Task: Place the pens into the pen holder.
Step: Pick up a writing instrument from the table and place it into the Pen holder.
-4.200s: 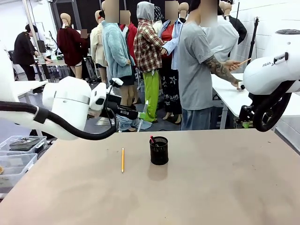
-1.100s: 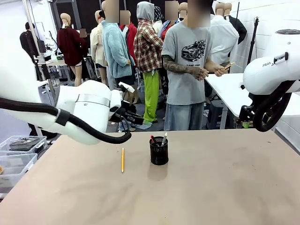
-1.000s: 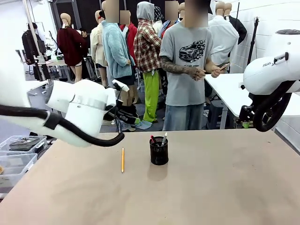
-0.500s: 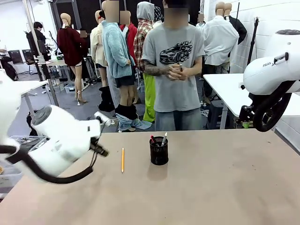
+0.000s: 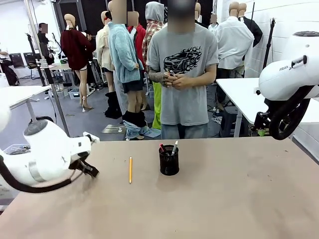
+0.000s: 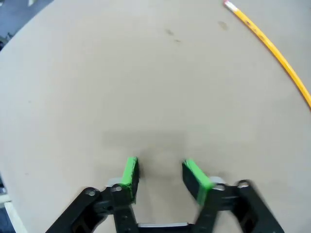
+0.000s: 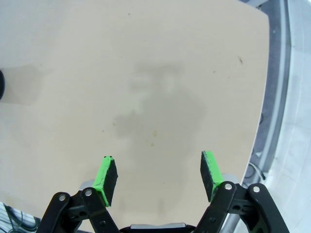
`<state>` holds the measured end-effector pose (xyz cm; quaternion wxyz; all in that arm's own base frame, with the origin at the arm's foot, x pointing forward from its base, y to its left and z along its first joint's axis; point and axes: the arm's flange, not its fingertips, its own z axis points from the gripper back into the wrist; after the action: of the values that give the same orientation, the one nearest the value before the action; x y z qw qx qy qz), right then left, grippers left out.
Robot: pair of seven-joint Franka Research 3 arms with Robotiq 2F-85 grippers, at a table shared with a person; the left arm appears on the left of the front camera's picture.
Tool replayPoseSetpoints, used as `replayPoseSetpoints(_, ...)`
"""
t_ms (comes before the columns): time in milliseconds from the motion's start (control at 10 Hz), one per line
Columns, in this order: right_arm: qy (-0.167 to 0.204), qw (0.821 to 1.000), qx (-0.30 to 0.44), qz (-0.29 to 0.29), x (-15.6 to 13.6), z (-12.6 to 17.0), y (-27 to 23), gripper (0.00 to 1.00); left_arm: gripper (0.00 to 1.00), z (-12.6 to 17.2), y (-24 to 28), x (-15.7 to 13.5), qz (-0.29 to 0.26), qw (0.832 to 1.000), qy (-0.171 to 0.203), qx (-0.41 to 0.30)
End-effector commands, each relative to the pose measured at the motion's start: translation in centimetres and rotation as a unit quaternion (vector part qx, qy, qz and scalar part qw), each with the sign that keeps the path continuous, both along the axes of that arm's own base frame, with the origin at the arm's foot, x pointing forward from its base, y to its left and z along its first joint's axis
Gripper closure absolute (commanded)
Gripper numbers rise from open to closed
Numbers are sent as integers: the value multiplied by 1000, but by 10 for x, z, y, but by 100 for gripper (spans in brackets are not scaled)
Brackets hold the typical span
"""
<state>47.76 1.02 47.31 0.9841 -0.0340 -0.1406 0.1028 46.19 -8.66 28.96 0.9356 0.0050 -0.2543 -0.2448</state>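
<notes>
Left arm (image 5: 50, 159) now lower near yellow pencil (image 5: 130, 170), left fingers (image 6: 130, 172) half-apart, empty; right fingers (image 7: 108, 177) wide; "FRA" on right arm (image 5: 294, 77).

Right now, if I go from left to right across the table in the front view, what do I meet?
left gripper → yellow pencil → black mesh pen holder → right arm

I am looking across a tan table (image 5: 224, 199) into a workshop. A grey floor (image 5: 94, 122) is stretching away behind it. One white table (image 5: 20, 93) is standing far left, a second white table (image 5: 239, 94) far right. A white wall (image 5: 281, 30) is closing the right side, a dark wall (image 5: 89, 12) the back. Even light is filling the room.
</notes>
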Motion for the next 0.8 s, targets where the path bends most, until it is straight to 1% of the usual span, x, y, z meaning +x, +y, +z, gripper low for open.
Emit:
replayPoseSetpoints(0,2,1000,-14,-6,-2,-2,2,14,49,189,-142,63,43,997,45,45)
replayPoseSetpoints(100,2,1000,-14,-6,-2,-2,2,14,49,192,-146,68,49,996,58,43)
replayPoseSetpoints(200,2,1000,-14,-6,-2,-2,2,14,49,201,-150,68,45,997,56,30)
replayPoseSetpoints(300,2,1000,-14,-6,-2,-2,2,14,49,214,-151,66,47,998,45,20)
replayPoseSetpoints(400,2,1000,-14,-6,-2,-2,2,14,49,221,-154,66,39,998,51,21)
replayPoseSetpoints(500,2,1000,-14,-6,-2,-2,2,14,49,220,-156,73,59,996,61,18)
replayPoseSetpoints(600,2,1000,-14,-6,-2,-2,2,14,49,210,-157,78,74,994,74,16)
replayPoseSetpoints(700,2,1000,-14,-6,-2,-2,2,14,49,199,-160,79,72,993,95,24)
